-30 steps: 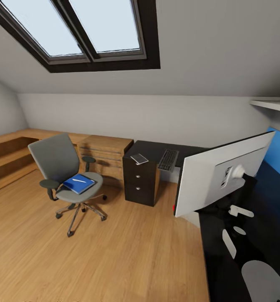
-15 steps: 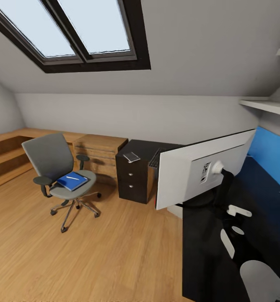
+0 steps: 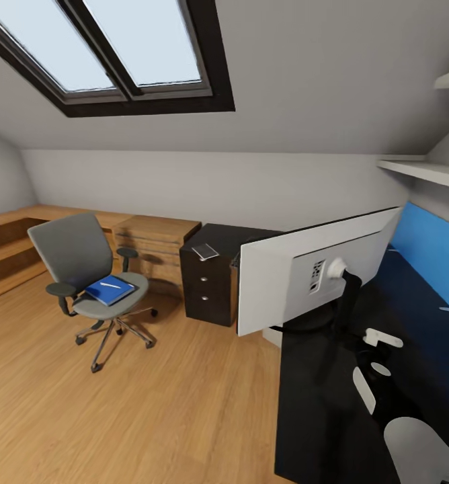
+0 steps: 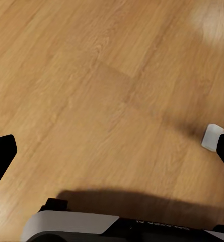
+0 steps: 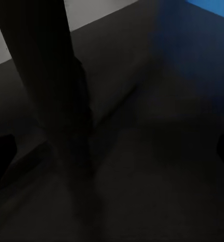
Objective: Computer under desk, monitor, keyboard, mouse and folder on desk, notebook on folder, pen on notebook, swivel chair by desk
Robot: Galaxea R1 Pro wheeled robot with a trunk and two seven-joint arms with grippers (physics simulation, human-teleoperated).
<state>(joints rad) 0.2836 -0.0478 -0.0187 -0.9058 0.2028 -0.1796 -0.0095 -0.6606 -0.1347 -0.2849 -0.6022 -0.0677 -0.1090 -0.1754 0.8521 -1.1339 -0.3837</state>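
Camera has swung right — swivel chair (image 3: 83, 282), carrying blue folder (image 3: 109, 290) and pen (image 3: 110, 285), now sits at nine o'clock. Monitor (image 3: 312, 275) stands on the black tabletop (image 3: 332, 417). Left jaws spread wide over floor (image 4: 106, 91) — right jaws' state unclear.

At your eleven o'clock, a skylight (image 3: 110, 50); wooden drawers (image 3: 154, 247) at ten; white shelf (image 3: 423, 169) at two.

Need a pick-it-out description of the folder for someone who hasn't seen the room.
Start at the skylight and drop down to the grey swivel chair standing on the wooden floor, left of the black drawer cabinet. The folder lies flat on the chair's seat. It is the bright blue thing there, with a thin white pen on top.
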